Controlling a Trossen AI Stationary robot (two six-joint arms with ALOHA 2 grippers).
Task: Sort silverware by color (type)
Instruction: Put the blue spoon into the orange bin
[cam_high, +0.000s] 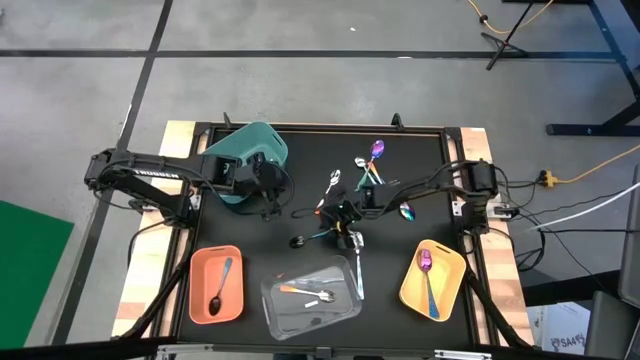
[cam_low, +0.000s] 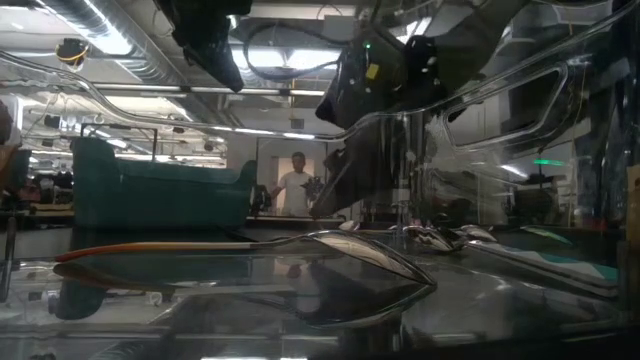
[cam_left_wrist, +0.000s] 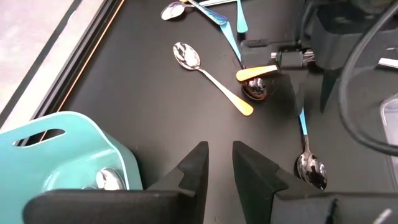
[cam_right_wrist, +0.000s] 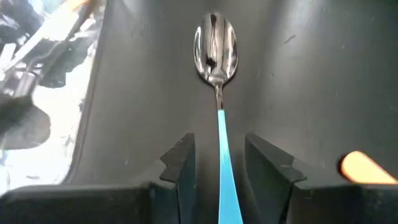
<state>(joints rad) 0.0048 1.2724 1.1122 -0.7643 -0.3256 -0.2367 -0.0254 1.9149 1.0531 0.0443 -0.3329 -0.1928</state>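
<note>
Inspector: The right gripper (cam_right_wrist: 217, 168) has its fingers parted astride the blue handle of a silver-bowled spoon (cam_right_wrist: 215, 45) lying on the mat beside the clear bin (cam_high: 310, 295); nothing clamped.

Clerk: Advice?

Inspector: Close squarely on the handle. The left gripper (cam_left_wrist: 219, 165) waits by the teal bin (cam_left_wrist: 68, 146), fingers slightly apart, empty. The handle's end is hidden.
</note>
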